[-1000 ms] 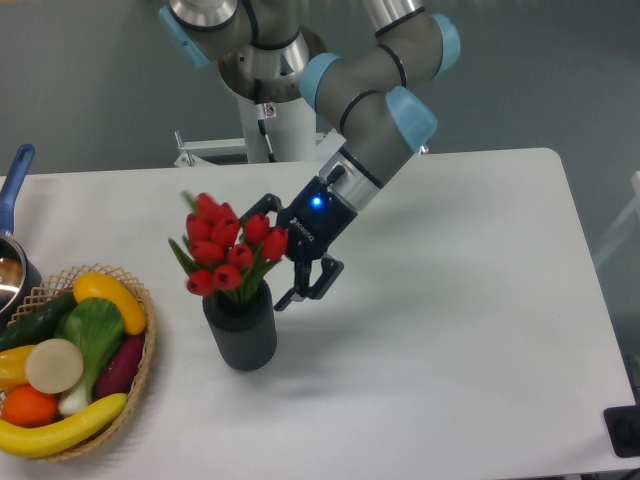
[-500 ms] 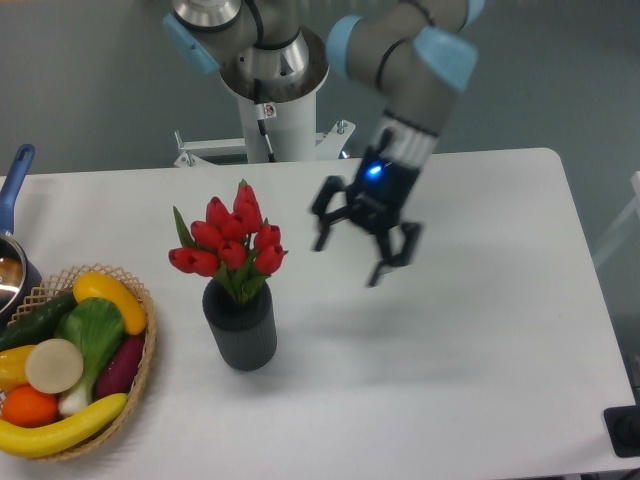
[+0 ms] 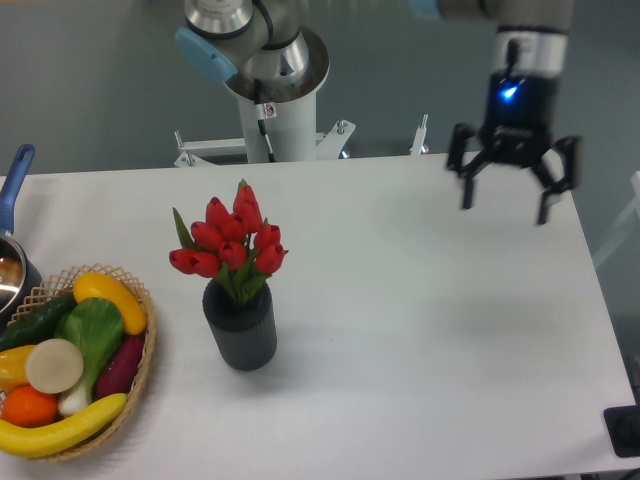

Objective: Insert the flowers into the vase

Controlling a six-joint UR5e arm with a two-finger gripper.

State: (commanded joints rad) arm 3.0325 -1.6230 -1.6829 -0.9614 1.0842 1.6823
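Red tulips, the flowers point(image 3: 232, 240), stand upright in the dark grey vase point(image 3: 241, 331) on the white table point(image 3: 420, 330), while the gripper point(image 3: 505, 203) hangs spread wide, empty, well apart at right.

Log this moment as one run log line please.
flowers: standing in vase | end effector: open, empty, raised over table's far right | task: insertion looks done
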